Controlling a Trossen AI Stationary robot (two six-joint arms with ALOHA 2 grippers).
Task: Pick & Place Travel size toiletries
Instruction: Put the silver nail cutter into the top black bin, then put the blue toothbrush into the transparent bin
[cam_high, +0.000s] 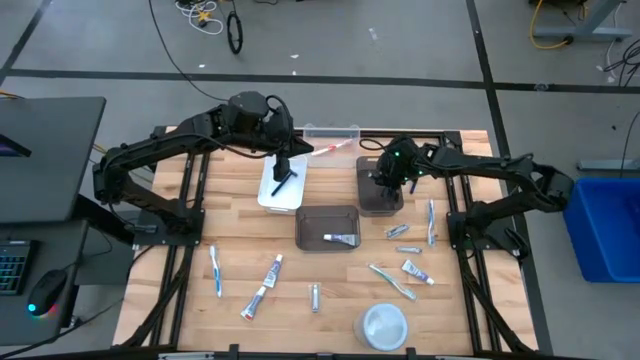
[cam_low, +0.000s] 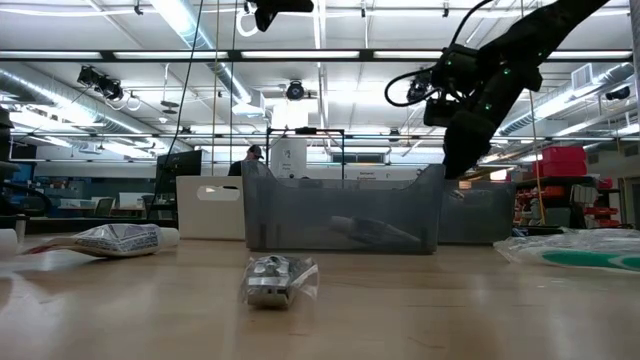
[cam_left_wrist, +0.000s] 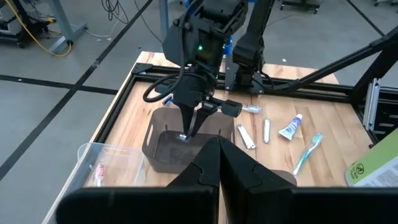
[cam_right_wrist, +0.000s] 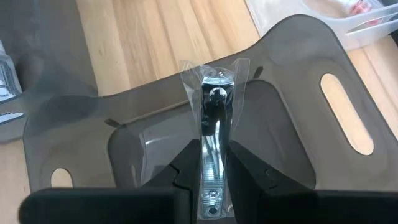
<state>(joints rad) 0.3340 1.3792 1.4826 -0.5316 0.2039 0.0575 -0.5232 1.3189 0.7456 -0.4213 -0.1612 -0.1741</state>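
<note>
Two fingers of the right gripper (cam_right_wrist: 214, 180) pinch a wrapped nail clipper (cam_right_wrist: 213, 134) directly above the smoky grey bin (cam_right_wrist: 292, 81). The left gripper (cam_high: 283, 172), closed and empty, hangs over the white bin (cam_high: 268, 192) at nine o'clock from it.

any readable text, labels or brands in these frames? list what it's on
No text can be read in any view.
Toothpaste tubes: printing too small.
Green-and-white packet at the table edge: printing blurred.
Wrapped nail clipper in the right gripper: no marking visible.
</note>
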